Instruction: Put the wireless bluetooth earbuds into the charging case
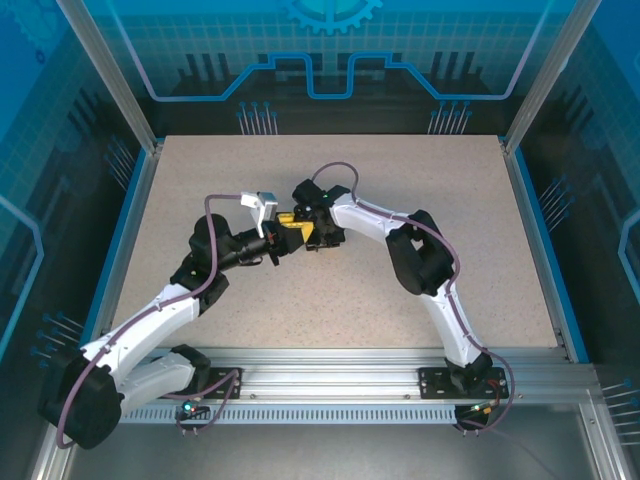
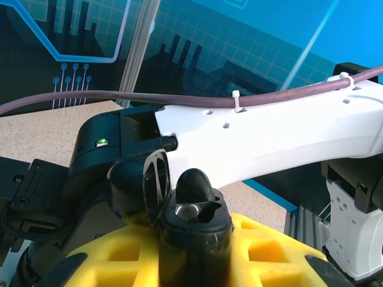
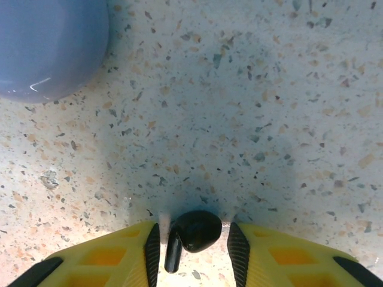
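Observation:
My left gripper (image 2: 194,263) is shut on the black charging case (image 2: 191,233), which stands upright between the yellow fingers (image 2: 114,257). Its lid (image 2: 154,185) is swung open to the left, and one black earbud (image 2: 192,185) sits in the case. On the table lies a second black earbud (image 3: 197,230), stem to the left, between the black pads (image 3: 152,248) of my right gripper (image 3: 195,239). That gripper is open, with a small gap on each side of the earbud. In the top view the left gripper (image 1: 272,246) and right gripper (image 1: 300,232) meet at mid-table.
A round pale lavender case (image 3: 48,42) rests on the speckled table (image 3: 251,107) just beyond and left of the right gripper. The right arm's white link (image 2: 269,137) crosses close behind the held case. Blue walls (image 1: 320,60) enclose the table.

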`<state>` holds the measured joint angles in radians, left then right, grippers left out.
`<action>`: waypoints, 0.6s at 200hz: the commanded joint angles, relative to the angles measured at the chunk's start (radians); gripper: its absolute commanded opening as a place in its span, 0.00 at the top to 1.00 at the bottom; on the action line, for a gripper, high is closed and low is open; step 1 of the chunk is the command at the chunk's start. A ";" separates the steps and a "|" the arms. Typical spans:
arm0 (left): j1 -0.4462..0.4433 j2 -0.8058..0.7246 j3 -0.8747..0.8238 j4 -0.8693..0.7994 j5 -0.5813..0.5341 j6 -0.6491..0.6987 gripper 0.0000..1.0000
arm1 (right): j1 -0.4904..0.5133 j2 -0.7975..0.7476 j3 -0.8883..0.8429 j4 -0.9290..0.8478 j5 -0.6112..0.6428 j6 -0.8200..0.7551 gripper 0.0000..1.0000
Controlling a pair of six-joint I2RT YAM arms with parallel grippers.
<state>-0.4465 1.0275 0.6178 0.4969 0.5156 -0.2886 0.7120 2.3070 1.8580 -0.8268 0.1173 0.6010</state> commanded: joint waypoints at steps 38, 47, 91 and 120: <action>0.008 -0.024 -0.013 0.003 -0.014 0.014 0.92 | 0.006 0.090 0.038 -0.012 0.047 -0.012 0.62; 0.009 -0.024 -0.015 0.002 -0.015 0.014 0.92 | 0.005 0.095 0.045 -0.014 0.049 -0.011 0.61; 0.009 -0.027 -0.016 0.000 -0.017 0.017 0.93 | 0.007 0.110 0.080 -0.021 0.040 -0.019 0.62; 0.009 -0.027 -0.016 0.000 -0.019 0.019 0.92 | 0.007 0.121 0.090 -0.023 0.042 -0.024 0.66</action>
<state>-0.4465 1.0199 0.6178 0.4973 0.5117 -0.2871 0.7155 2.3520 1.9388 -0.9028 0.1326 0.5961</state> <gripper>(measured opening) 0.222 0.351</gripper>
